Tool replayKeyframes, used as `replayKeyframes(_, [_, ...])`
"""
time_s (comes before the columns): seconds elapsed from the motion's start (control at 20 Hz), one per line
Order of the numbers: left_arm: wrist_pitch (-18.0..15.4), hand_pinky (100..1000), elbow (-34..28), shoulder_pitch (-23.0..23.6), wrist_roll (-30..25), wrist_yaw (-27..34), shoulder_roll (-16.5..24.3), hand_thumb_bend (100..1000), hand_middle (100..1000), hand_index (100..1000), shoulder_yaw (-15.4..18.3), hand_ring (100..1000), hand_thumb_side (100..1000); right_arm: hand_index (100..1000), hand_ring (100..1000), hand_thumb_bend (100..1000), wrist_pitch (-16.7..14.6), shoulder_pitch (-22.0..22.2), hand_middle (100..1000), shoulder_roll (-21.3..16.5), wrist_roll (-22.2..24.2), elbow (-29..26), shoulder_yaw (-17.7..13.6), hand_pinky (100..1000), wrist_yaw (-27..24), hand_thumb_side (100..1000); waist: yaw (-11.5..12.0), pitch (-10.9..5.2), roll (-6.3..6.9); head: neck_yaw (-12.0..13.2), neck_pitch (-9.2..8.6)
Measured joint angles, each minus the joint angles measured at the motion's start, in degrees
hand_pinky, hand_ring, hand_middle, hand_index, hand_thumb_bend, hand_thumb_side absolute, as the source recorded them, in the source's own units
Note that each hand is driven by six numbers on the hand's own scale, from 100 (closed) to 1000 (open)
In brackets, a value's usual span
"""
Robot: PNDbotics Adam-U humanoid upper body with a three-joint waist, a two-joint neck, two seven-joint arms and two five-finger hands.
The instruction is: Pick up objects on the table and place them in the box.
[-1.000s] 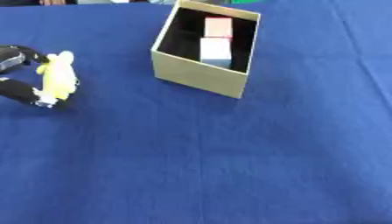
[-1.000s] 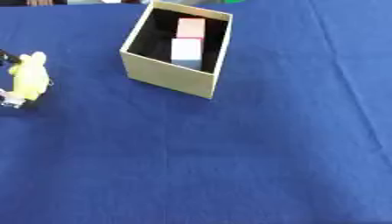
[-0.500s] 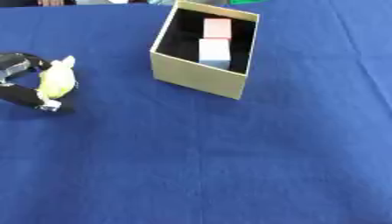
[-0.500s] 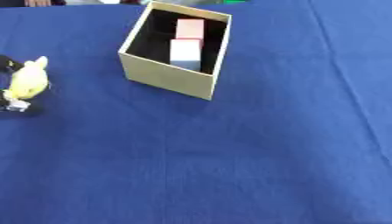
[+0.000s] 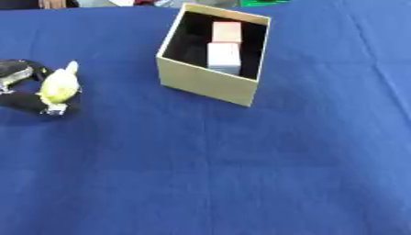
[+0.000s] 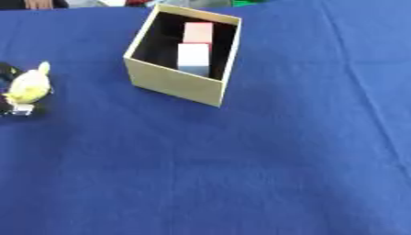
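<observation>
Over at the left edge of the blue tablecloth [image 5: 241, 174], the robot's left hand [image 5: 24, 94] is coming in from the side, black fingers curled around a small yellow object [image 5: 59, 87], so it's got hold of it rather than just resting next to it. The yellow thing looks soft and roundish with a pointy bit sticking up at the top, can't really make out what it is beyond that. One dark finger is running under it and another is wrapping over from behind, and there's a little silver tip [image 5: 55, 109] poking out just below the yellow shape. Whether it's actually lifted off the cloth or still sitting on it, hard to say. The box [image 5: 210, 85] is sitting well apart from the hand, up toward the far middle of the table, turned a bit askew, tan cardboard outside and dark inside. Two blocks are already lying in it along the right wall: a pale bluish-white block [image 5: 224, 57] nearer the front and a pinkish-red block [image 5: 226, 33] just behind, touching it. The right hand isn't showing up in either eye view.
</observation>
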Motion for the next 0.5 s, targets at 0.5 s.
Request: replayKeyframes(0.5, [0.3,746,0.8,0.0,0.9,0.1,0.0,363,727,800,0.1,796,685,771,729,100,0.0,0.0,662,0.0,-0.2,0.0,0.0,851,0.0,817,-0.3,0.02,0.02,0.0,-0.32])
